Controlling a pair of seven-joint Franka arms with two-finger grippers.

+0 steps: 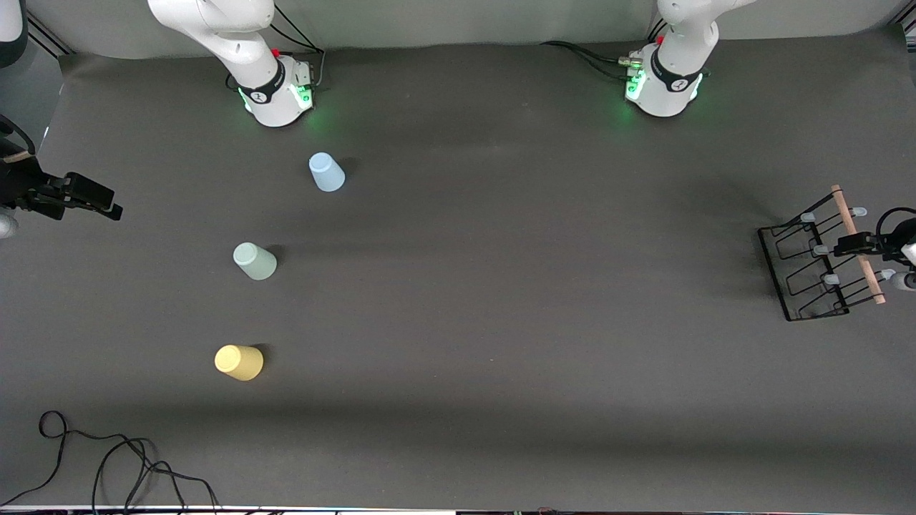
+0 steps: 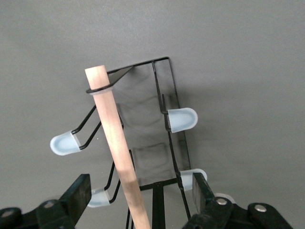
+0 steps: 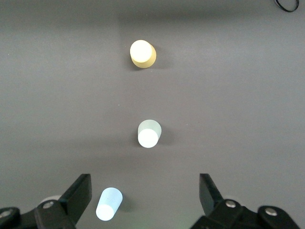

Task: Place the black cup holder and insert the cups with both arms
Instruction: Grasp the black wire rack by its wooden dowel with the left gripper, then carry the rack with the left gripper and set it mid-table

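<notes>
The black cup holder (image 1: 793, 276) stands at the left arm's end of the table, its wooden rod handle (image 1: 849, 219) on top. My left gripper (image 1: 856, 244) is open, with its fingers on either side of the rod (image 2: 114, 133) and not touching it; grey-tipped pegs (image 2: 182, 119) show around it. Three cups stand mouth down toward the right arm's end: light blue (image 1: 326, 172), pale green (image 1: 255, 261) and yellow (image 1: 239, 363). My right gripper (image 1: 96, 198) is open and empty, up in the air over the table's edge at its own end. Its wrist view shows the blue (image 3: 109, 203), green (image 3: 148, 133) and yellow (image 3: 142, 53) cups.
A loose black cable (image 1: 107, 458) lies at the table corner nearest the front camera at the right arm's end. The two arm bases (image 1: 275, 93) (image 1: 662, 86) stand along the table edge farthest from the front camera. The dark mat (image 1: 501, 286) spreads between the cups and the holder.
</notes>
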